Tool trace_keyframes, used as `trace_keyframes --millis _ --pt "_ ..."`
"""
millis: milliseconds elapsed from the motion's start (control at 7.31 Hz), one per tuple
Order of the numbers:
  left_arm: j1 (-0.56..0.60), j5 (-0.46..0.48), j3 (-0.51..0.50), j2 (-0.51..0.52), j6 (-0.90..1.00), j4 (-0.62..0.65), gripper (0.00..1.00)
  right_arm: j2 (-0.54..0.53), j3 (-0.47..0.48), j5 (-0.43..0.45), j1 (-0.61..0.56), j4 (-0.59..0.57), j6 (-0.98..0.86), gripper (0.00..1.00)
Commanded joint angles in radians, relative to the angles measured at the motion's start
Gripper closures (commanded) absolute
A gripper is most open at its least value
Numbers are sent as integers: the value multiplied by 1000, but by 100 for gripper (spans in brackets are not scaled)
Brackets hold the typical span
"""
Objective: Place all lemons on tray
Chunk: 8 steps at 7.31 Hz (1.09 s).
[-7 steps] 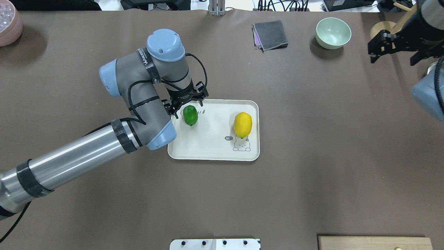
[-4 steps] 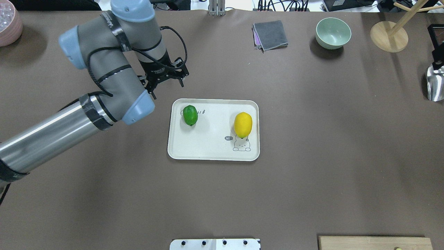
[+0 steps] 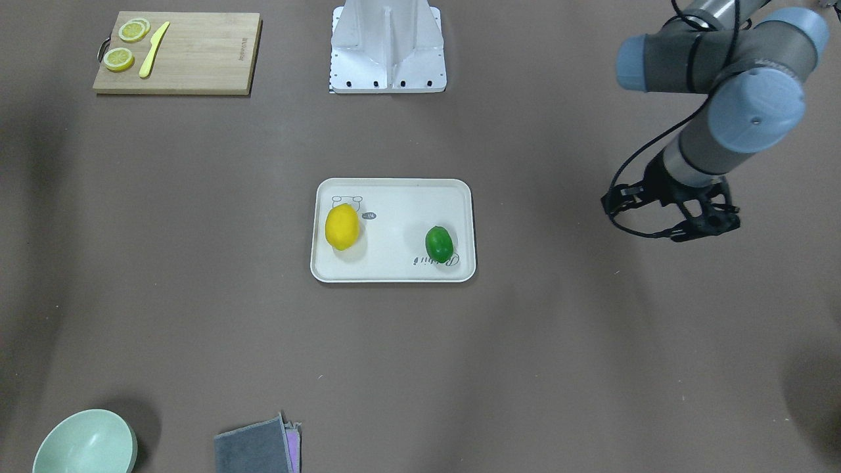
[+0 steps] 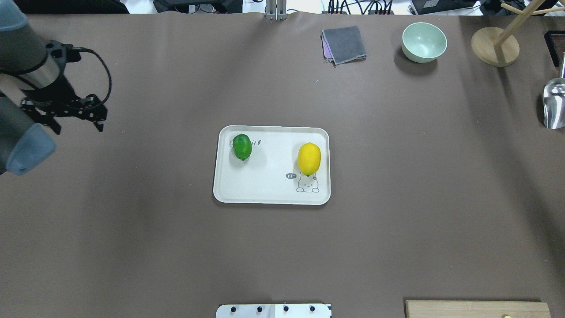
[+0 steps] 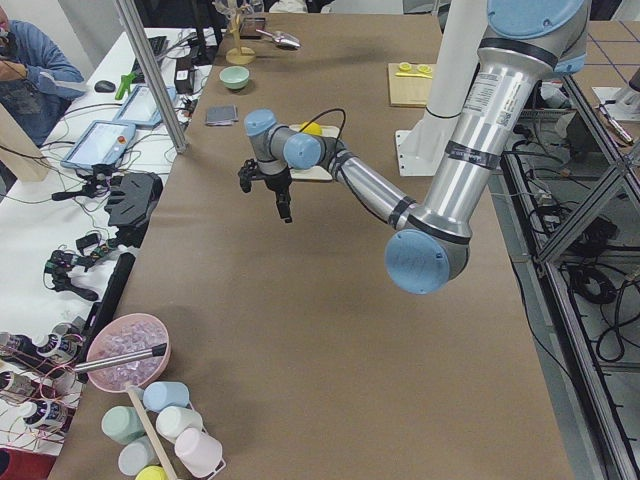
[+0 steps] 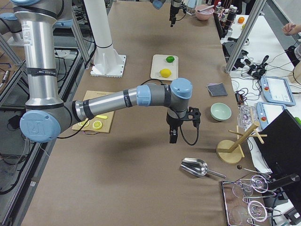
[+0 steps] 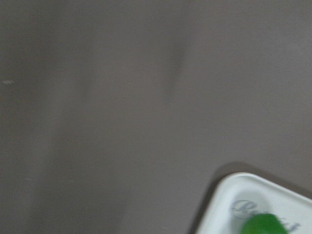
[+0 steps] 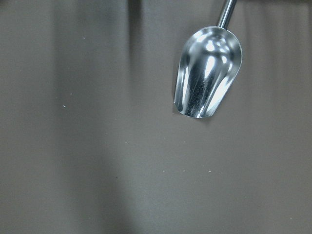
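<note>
Yellow lemon [image 4: 309, 159] and green lemon [image 4: 242, 146] both lie on tray [image 4: 269, 192], apart. Left gripper [image 4: 79, 127] hangs spread wide, empty, well apart from tray. Right gripper [image 6: 172, 137]: wide open. Judgement: placing looks done; park arms high, clear of tray, so round fruit isn't nudged.

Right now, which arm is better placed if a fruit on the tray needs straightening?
Left, probably. The yellow lemon and green lemon already lie on the tray. The left gripper hangs open nearer it; the right gripper is far off near the scoop.
</note>
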<state>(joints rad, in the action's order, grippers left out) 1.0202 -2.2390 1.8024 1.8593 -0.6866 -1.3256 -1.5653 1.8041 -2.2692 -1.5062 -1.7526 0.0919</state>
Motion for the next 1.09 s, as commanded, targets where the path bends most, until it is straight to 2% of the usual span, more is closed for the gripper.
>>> trace_keyframes --millis 0,274,547,821,958 --pt "154 -2 -7 -219 335 -52 2 -44 -66 -38 -15 125 -15 0" --pt "341 -11 -37 -341 586 -89 2 -59 -74 -49 -38 125 -24 0" --pt "479 -48 -6 -412 646 -61 2 -70 -71 -53 -42 127 -21 0" --pt "643 -68 -5 -394 842 84 2 -71 -68 -53 -42 127 -29 0" --pt "709 0 -21 -411 892 89 2 -71 -72 -53 -42 127 -30 0"
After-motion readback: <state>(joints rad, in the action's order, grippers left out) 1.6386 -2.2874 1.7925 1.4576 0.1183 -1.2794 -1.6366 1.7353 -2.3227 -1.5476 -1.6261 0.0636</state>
